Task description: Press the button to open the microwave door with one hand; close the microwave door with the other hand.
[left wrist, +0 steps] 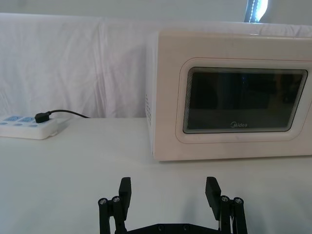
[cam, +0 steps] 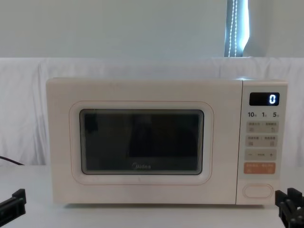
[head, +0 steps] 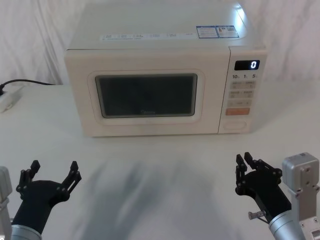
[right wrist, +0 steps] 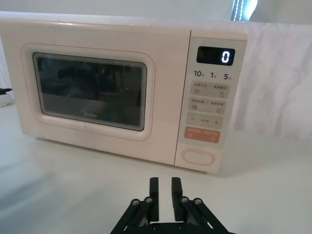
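Observation:
The cream microwave stands at the back of the white table with the microwave door (head: 146, 95) (left wrist: 243, 100) (right wrist: 87, 90) (cam: 141, 142) shut flush. The button (head: 235, 125) (right wrist: 198, 157) (cam: 258, 191), a wide cream oval, sits at the bottom of the control panel on the right. My right gripper (head: 244, 162) (right wrist: 165, 191) hovers low over the table in front of the panel, well short of the button, fingers nearly together and holding nothing. My left gripper (head: 54, 169) (left wrist: 168, 189) is open near the table's front left, far from the door.
A white power strip (head: 10, 97) (left wrist: 27, 126) with a black plug and cable lies on the table left of the microwave. An orange key (head: 237, 111) sits just above the button. White cloth hangs behind. Bare table lies between the grippers and the microwave.

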Controlling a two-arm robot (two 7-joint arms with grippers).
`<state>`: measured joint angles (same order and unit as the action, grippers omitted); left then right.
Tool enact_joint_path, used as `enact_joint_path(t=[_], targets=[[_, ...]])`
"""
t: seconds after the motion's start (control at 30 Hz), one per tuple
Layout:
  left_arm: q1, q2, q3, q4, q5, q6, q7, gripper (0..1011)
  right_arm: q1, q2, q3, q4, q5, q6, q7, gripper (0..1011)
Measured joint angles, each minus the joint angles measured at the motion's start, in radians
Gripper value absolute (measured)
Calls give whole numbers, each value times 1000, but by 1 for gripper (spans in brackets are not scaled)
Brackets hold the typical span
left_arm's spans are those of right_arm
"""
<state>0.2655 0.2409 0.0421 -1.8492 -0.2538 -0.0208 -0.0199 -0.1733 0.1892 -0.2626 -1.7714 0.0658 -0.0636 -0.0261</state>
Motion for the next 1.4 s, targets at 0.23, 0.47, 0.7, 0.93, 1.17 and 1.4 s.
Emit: enact_joint_path(t=[0.23,0.47,0.7,0.93,1.17,1.4], targets=[[0,0,0,0,0,0,0,1001,0,0,0,0,0,0,0,2],[0,0,0,0,0,0,0,1001,0,0,0,0,0,0,0,0],[0,0,0,0,0,0,0,1001,0,-1,1,0,0,0,1,0],[0,0,0,0,0,0,0,1001,-1,-19,15,0,-19,1,9,0],[0,0,0,0,0,0,0,1001,29,-38,23,17,-60,34,12,0],[0,0,0,0,0,0,0,1001,85,-64,35,78,-85,50,18,0]])
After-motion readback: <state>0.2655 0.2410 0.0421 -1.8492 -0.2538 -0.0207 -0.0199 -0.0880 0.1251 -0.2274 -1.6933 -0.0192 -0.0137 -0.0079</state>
